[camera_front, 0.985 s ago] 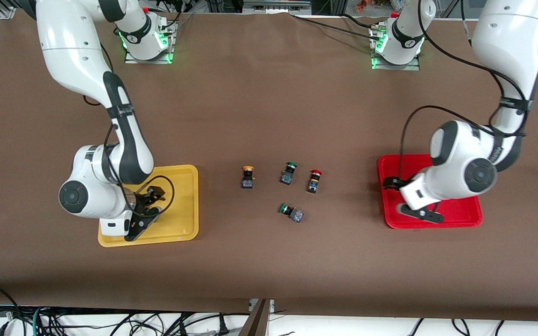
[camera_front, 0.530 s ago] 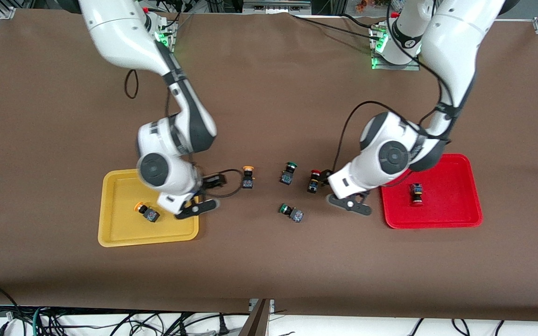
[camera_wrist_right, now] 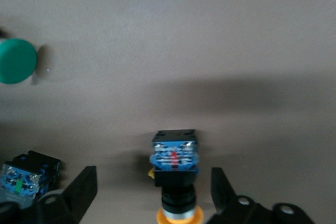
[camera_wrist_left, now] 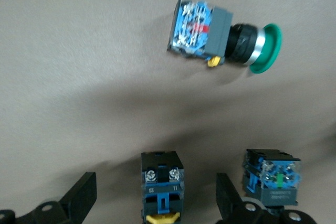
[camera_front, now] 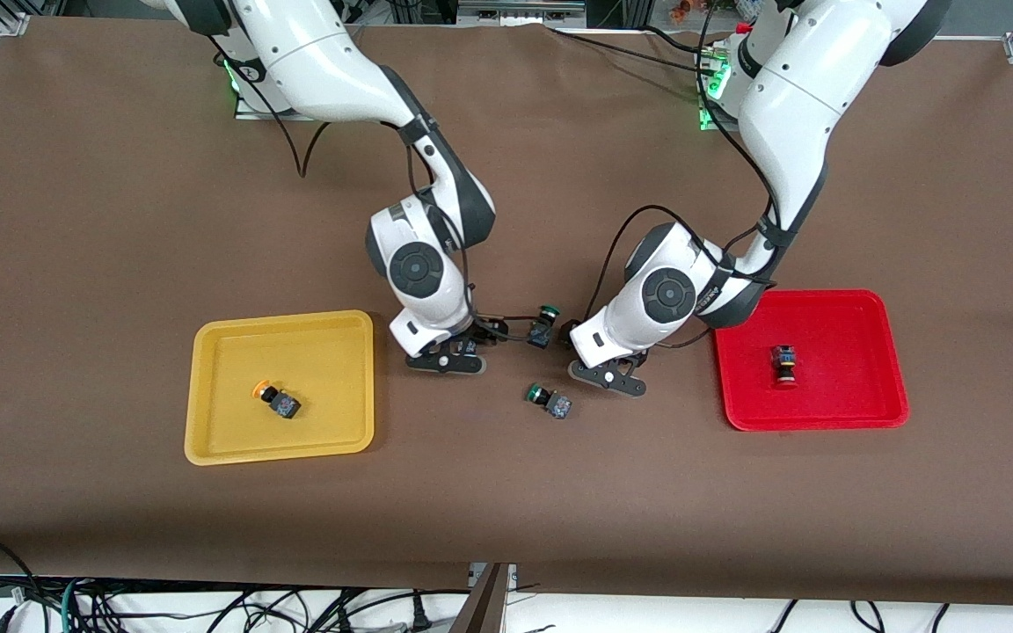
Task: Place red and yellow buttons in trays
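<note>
My right gripper (camera_front: 449, 356) is open, low over the table's middle. In the right wrist view (camera_wrist_right: 153, 192) its fingers stand either side of a yellow-capped button (camera_wrist_right: 176, 169) without touching it. My left gripper (camera_front: 608, 369) is open too; in the left wrist view (camera_wrist_left: 155, 200) a black and blue button body (camera_wrist_left: 160, 184) sits between its fingers, cap out of view. Both these buttons are hidden under the hands in the front view. The yellow tray (camera_front: 331, 387) holds a yellow button (camera_front: 276, 398). The red tray (camera_front: 849, 387) holds a red button (camera_front: 783, 365).
Two green-capped buttons lie between the grippers: both on their sides, one nearer the front camera. The nearer one shows in the left wrist view (camera_wrist_left: 226, 35). A green cap (camera_wrist_right: 16, 60) shows in the right wrist view.
Both arms left their trays and came to the table's middle. A yellow button and a red button stayed in the trays. Each open gripper now stands around a loose button.
</note>
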